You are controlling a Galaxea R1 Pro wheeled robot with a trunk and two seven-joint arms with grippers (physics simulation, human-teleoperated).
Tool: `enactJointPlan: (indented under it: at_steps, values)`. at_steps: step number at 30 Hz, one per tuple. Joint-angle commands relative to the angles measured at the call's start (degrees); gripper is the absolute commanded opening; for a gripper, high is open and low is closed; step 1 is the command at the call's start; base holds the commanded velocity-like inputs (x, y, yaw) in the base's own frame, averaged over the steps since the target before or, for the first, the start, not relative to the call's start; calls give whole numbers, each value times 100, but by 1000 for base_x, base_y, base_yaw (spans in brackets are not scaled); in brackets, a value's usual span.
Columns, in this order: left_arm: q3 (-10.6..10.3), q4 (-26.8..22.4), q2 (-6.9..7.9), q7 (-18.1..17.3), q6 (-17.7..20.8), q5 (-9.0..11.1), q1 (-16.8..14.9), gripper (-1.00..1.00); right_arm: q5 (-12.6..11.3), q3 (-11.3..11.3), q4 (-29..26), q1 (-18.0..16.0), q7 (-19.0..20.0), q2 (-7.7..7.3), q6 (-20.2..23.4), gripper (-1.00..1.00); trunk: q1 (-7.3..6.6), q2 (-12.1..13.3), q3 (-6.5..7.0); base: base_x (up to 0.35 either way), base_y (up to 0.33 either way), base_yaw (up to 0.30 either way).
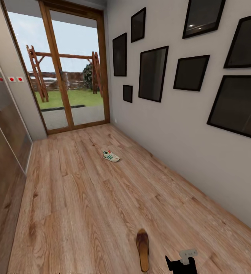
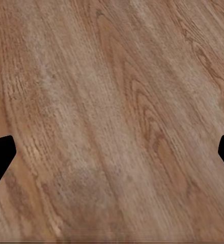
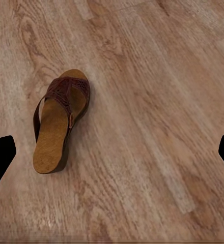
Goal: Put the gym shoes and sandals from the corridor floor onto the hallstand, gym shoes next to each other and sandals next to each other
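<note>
Head view looks down the corridor floor (image 1: 76,198): one gym shoe (image 1: 110,155), cream-white with green stripes and a red-orange tongue tab, lies far off toward the glass door (image 1: 74,68), and a brown sandal (image 1: 142,250) lies near, just left of the right hand (image 1: 181,262). Right wrist view shows that sandal (image 3: 58,122) flat on the planks, perforated dark strap over a tan footbed, apart from the hand, whose fingers are spread wide; the left hand's fingers are likewise released over bare floor (image 2: 112,117).

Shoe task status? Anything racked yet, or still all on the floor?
Nothing shows as done: one gym shoe lies far down the corridor floor, and one sandal lies close to the robot. In hand: nothing; the right gripper is open above the floor beside the sandal, the left gripper open over bare planks. Left: pick up and rack both.
</note>
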Motion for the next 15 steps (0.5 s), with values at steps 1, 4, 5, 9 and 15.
enactJointPlan:
  at_steps: [1,4,5,9,15]
  values:
    - [18,7,-1,-56,10,53,-4,100,55,-33,6,-3,7,-1,-18,100,-2,-2,-5,-127,17,0]
    - [18,7,-1,-56,11,53,-4,100,55,-33,5,-3,7,-1,-18,100,-2,-2,-5,-190,45,0]
    - [18,7,-1,-56,9,53,-4,100,55,-33,7,-3,7,-1,-18,100,-2,-2,-5,-236,66,0]
    - [18,7,-1,-56,11,53,-4,100,55,-33,5,-3,7,0,-18,100,-2,-2,-5,-240,74,0]
    - [18,7,-1,-56,12,53,-4,100,55,-33,4,-3,7,-1,-18,100,-2,-2,-5,-102,33,0]
